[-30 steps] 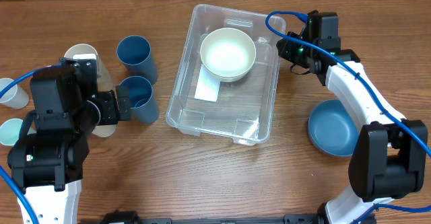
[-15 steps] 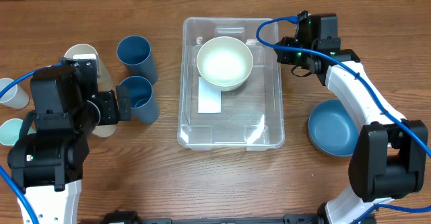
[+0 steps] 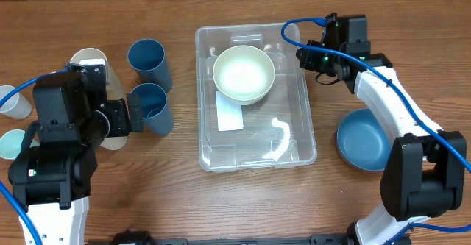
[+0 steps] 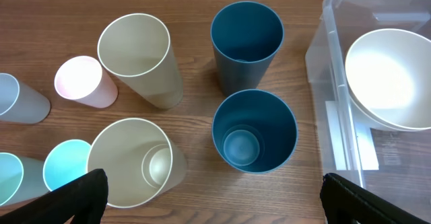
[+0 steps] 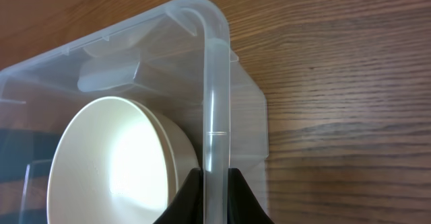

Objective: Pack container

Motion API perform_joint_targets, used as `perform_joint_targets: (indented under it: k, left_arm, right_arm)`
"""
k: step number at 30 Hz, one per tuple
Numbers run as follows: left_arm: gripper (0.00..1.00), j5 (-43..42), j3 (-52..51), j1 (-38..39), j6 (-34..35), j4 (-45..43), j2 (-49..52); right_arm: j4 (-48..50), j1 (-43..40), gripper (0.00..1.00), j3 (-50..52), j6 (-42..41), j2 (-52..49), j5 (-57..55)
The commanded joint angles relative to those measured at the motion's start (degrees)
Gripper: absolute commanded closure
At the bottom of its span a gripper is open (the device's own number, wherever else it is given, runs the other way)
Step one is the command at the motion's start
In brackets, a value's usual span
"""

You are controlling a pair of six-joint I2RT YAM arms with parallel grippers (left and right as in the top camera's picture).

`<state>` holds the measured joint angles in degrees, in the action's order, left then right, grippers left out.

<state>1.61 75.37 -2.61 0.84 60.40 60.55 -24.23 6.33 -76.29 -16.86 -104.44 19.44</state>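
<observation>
At the middle of the table (image 3: 243, 208), lying flat with the open side up: one container (image 3: 294, 127), clear, with one white label (image 3: 229, 114) on its bottom. Running with the long axis from the far edge of the table toward the near edge, not quite straight, with the near end leaning a little to the right. Carrying two stacked cream bowls (image 3: 243, 72) inside, upright, in the far half.

Clenching on the rim of the container at its far right corner: the right gripper (image 5: 215, 180), with one finger inside the wall and one outside.

Resting on the table to the right of the container, apart from it: one blue bowl (image 3: 364, 138), partly covered by the right arm.

Standing upright to the left of the container, near it but not touching:
- two tall blue ones, the far blue cup (image 4: 246, 42) and the near blue cup (image 4: 254, 133);
- two tall cream ones, the far cream cup (image 4: 141, 59) and the near cream cup (image 4: 135, 160);
- four small ones further left: one pink cup (image 4: 84, 81), one grey-blue cup (image 4: 20, 103), and two turquoise cups (image 4: 67, 163), one of them cut by the picture's edge.

Hovering above these cups: the left gripper (image 4: 214, 183), with fingers spread wide, grasping nothing.
</observation>
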Motion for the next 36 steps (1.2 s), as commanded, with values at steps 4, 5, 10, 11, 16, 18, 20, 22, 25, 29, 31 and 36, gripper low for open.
perform_joint_targets:
  k: [4, 5, 10, 11, 16, 18, 20, 22, 25, 29, 31, 36]
  left_arm:
    - [0.00, 0.31, 1.25, 0.35, -1.31, -0.17, 0.17]
    - [0.00, 0.31, 1.25, 0.35, -1.31, -0.17, 0.20]
    - [0.00, 0.31, 1.25, 0.35, -1.31, -0.17, 0.17]
    - [0.00, 0.33, 1.25, 0.35, -1.31, -0.17, 0.17]
    - [0.00, 0.31, 1.25, 0.35, -1.31, -0.17, 0.20]
    - [0.00, 0.31, 1.25, 0.35, -1.31, -0.17, 0.17]
    - [0.00, 0.31, 1.25, 0.35, -1.31, -0.17, 0.17]
    - [0.00, 0.31, 1.25, 0.35, -1.31, -0.17, 0.17]
    - [0.00, 0.31, 1.25, 0.35, -1.31, -0.17, 0.20]
    - [0.00, 0.31, 1.25, 0.35, -1.31, -0.17, 0.17]
    - [0.00, 0.31, 1.25, 0.35, -1.31, -0.17, 0.17]
    - [0.00, 0.31, 1.25, 0.35, -1.31, -0.17, 0.20]
  right_arm:
    - [0.76, 4.04, 0.94, -0.31, -8.41, -0.22, -2.64]
    - [0.79, 4.13, 0.94, -0.31, -8.68, -0.22, -2.95]
    - [0.76, 3.54, 0.51, -0.31, -6.51, -0.20, -2.67]
    - [0.76, 3.34, 0.46, -0.31, -5.20, -0.15, -2.62]
    - [-0.35, 1.29, 0.26, -0.33, 2.32, 1.38, 3.85]
    - [-0.76, -0.15, 0.23, -0.33, 2.32, 3.85, 6.08]
    - [-1.46, -1.66, 0.23, -0.33, 2.32, 7.67, 9.38]
    - [-4.46, -3.02, 0.26, -0.33, 1.81, 13.27, 9.77]
    - [-13.97, -5.77, 0.29, -0.33, -3.06, 20.61, 2.10]
    - [-31.36, -13.53, 0.25, -0.33, -12.59, 28.02, -10.56]
    - [-38.91, -18.43, 0.19, -0.33, -14.86, 29.46, -13.64]
    - [-50.18, -27.56, 0.17, 0.83, -14.80, 29.33, -22.01]
